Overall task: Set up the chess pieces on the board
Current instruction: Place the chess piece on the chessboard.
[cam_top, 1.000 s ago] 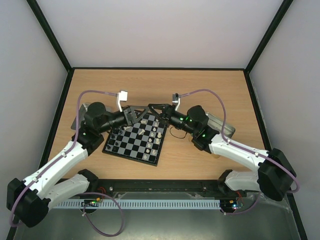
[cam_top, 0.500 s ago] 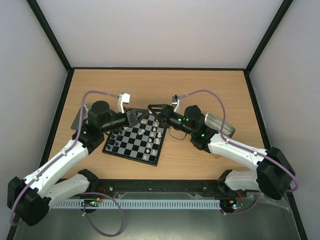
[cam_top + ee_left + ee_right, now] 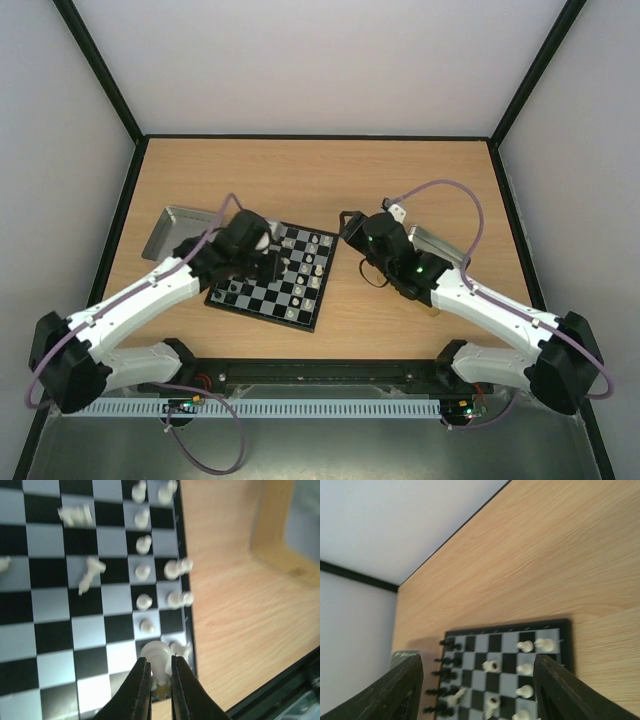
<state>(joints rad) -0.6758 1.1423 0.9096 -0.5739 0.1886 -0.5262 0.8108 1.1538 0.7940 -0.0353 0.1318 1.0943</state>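
One hazard: my left gripper (image 3: pixel 160 664), clenched on a cream-white chess piece (image 3: pixel 155 652), may topple the small cream-white pawn (image 3: pixel 147 626) at twelve o'clock; my right gripper (image 3: pixel 477 662) is released.

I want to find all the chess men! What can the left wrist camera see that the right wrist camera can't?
Only the left wrist: the left gripper pinching a cream-white piece near the board's rim. Only the right wrist: the black pieces along one edge, the pale wall, and the right gripper wide open. Both: the board, standing white pieces and the wooden table.
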